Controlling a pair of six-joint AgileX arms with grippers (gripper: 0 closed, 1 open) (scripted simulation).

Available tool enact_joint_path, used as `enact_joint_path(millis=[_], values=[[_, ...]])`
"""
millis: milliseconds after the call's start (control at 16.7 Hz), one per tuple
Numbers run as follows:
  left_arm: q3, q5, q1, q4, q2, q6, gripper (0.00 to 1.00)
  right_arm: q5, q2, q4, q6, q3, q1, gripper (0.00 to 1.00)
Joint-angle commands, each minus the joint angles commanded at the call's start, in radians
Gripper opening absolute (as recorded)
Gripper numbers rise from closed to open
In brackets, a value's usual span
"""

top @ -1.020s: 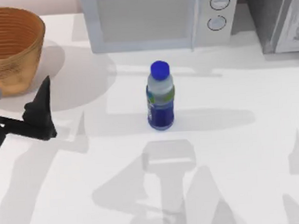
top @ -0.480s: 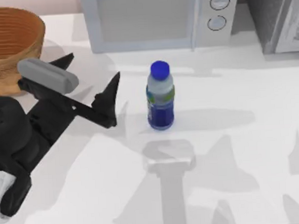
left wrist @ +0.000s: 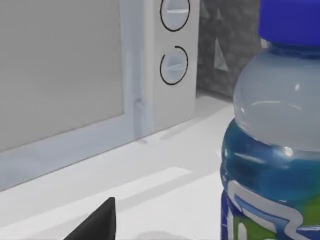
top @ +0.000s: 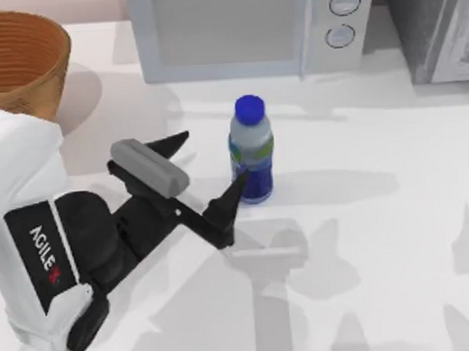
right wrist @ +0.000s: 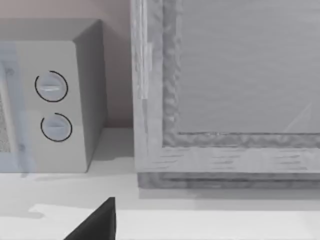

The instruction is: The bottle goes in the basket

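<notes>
The bottle stands upright at the table's middle, with a blue cap, a blue and green label and a dark blue lower half. It looms close in the left wrist view. My left gripper is open just left of the bottle, and one fingertip lies beside the bottle's base. The wicker basket sits at the far left back corner, well apart from the bottle. My right gripper is parked off to the right, open, with one finger showing in its wrist view.
A white microwave stands along the back edge right behind the bottle. A grey appliance fills the back right corner. My left arm's white body covers the front left of the table.
My left arm has swung rightward from beside the basket to the bottle, and its open fingers now reach the bottle's left side. The bottle has not moved.
</notes>
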Motion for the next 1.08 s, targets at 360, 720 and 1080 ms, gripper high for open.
enact_joint_path(millis=[360,720,1080], values=[[0.023,0.018,-0.028,0.084,0.115,-0.004,1.0,0.0,0.0,0.0,0.0,0.0,0.0,1.0],[0.043,0.017,-0.023,0.063,0.153,-0.003,1.0,0.0,0.0,0.0,0.0,0.0,0.0,1.0],[0.13,0.002,-0.045,0.011,0.146,-0.005,1.0,0.0,0.0,0.0,0.0,0.0,0.0,1.0]])
